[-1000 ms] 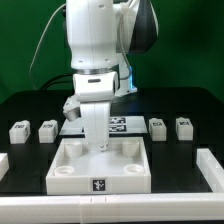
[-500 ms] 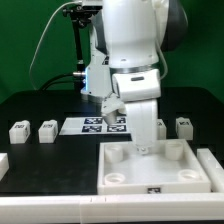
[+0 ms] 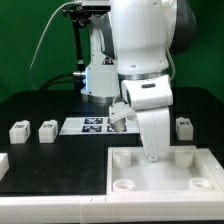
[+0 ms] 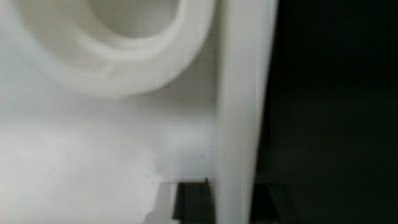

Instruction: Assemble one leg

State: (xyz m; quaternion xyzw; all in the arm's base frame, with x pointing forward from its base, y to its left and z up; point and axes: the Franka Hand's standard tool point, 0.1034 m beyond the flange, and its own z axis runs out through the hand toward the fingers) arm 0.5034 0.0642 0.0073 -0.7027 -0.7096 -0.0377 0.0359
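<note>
My gripper is down on the far wall of the large white square tray piece with round corner sockets, at the front of the exterior view's right. In the wrist view the gripper is shut on the tray's thin upright wall, with a dark finger on each side and a round socket beside it. Two legs, small white posts with tags, stand at the exterior view's left. A third leg stands at the right, behind the tray. The arm hides the spot next to it.
The marker board lies at the middle back, partly behind the arm. A white rail runs along the table's front edge. A white block sits at the exterior view's left edge.
The arm has moved to the exterior view's right, and the tray piece has slid with it from the front middle to the front right.
</note>
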